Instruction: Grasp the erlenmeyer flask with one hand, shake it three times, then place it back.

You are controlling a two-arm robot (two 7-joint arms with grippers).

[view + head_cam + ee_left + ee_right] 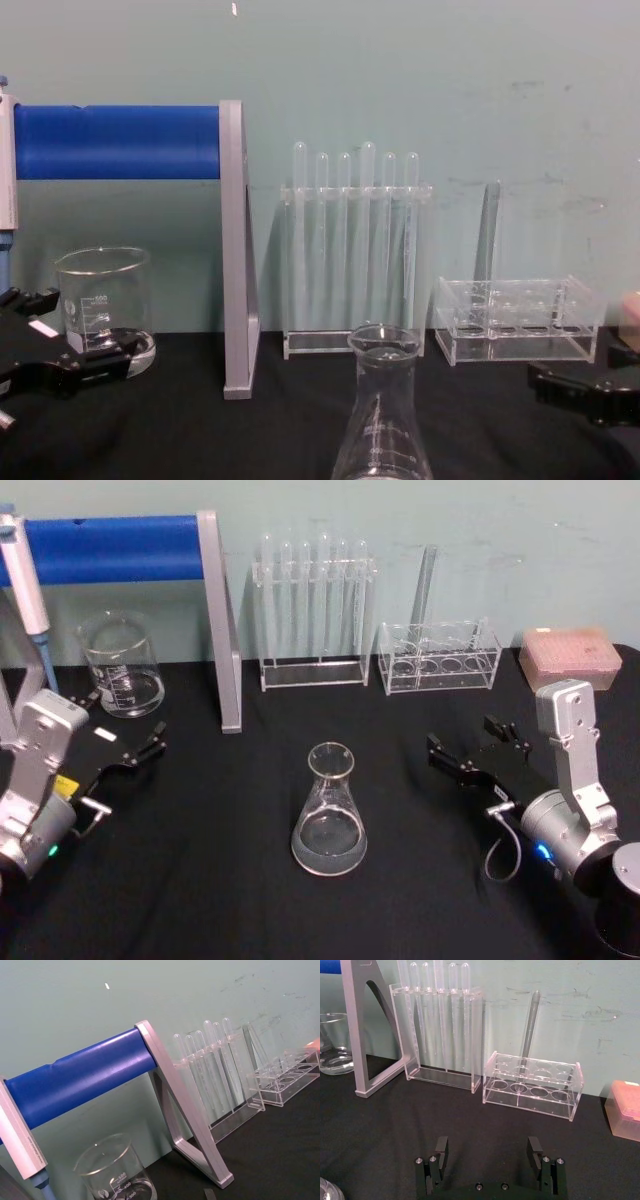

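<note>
The erlenmeyer flask (328, 810) stands upright on the black table, midway between my two arms, with a little clear liquid in its base. The chest view has it close in front (385, 415), and a sliver of it sits at the corner of the right wrist view (326, 1191). My right gripper (476, 743) hovers open to the flask's right, apart from it, with nothing between its fingers (441, 1147). My left gripper (122, 725) hovers open at the table's left, near the beaker and well away from the flask.
A glass beaker (122, 665) stands at the back left beside a blue-barred metal stand (222, 630). Behind the flask are a test tube rack (312, 600) and a low clear rack (440, 658) holding one tube. A pink box (570, 655) sits at the back right.
</note>
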